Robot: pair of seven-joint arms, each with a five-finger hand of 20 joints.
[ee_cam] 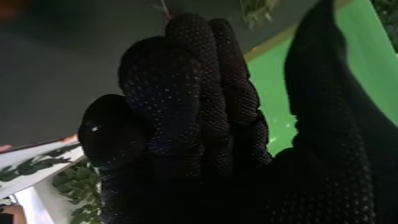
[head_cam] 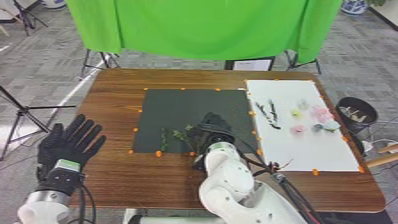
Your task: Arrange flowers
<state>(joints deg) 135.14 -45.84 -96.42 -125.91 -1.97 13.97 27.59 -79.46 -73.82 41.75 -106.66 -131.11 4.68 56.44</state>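
Green sprigs lie on the black mat, just left of the right hand. Its fingers are together, thumb apart; the left hand is spread.

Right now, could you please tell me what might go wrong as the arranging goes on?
The right hand is close beside the green sprigs on the dark mat, so a sideways move might sweep them out of place. The dark branches lie near the edge of the white sheet that faces that hand, and could be knocked. The cables by the right arm run near the sheet's near edge and might drag on it.
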